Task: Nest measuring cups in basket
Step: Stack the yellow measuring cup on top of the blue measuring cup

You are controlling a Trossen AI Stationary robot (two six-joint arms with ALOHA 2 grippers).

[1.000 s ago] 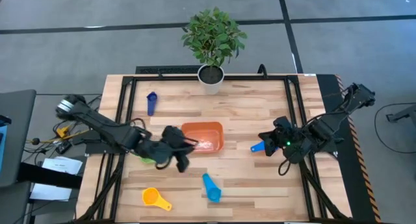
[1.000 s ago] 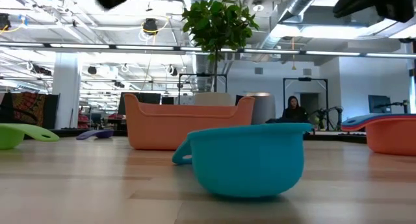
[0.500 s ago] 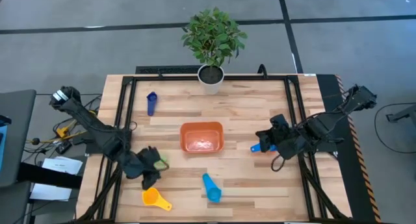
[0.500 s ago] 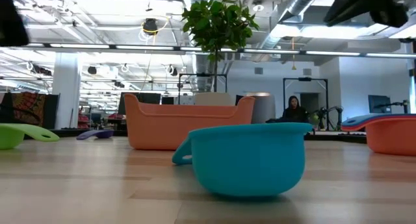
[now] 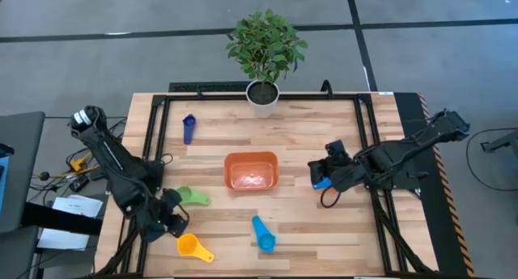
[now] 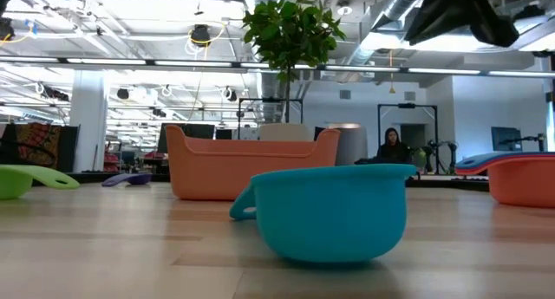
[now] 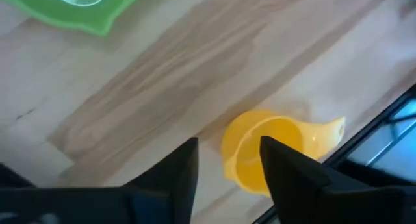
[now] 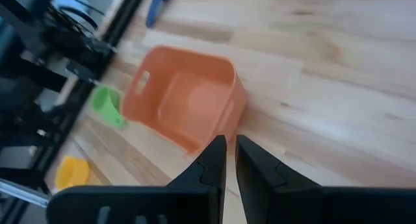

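The shallow orange plastic basket (image 5: 252, 171) sits mid-table with nothing in it as far as the overhead shot shows. The small plastic measuring cups are scattered around it: a green scoop (image 5: 190, 196) just off its left side, a yellow-orange scoop (image 5: 193, 247) near the front left corner, a light blue scoop (image 5: 262, 233) sitting upright in front of the basket, a dark blue scoop (image 5: 189, 126) toward the back left, and a blue scoop (image 5: 322, 183) right of the basket.

The left gripper (image 5: 167, 222) hangs over the wood between the green and yellow-orange scoops. In its wrist camera the two fingers (image 7: 181, 165) stand apart with nothing between them, and the yellow-orange scoop (image 7: 263, 151) is lying on the boards just past the tips.

The right gripper (image 5: 322, 176) is just right of the basket, over the blue scoop. Its fingers (image 8: 215, 158) are nearly together, only a thin gap, and I can't make out anything pinched in there.

A potted plant in a white pot (image 5: 263, 95) stands at the back edge. From table level, a person (image 6: 391, 146) is visible far off in the room.
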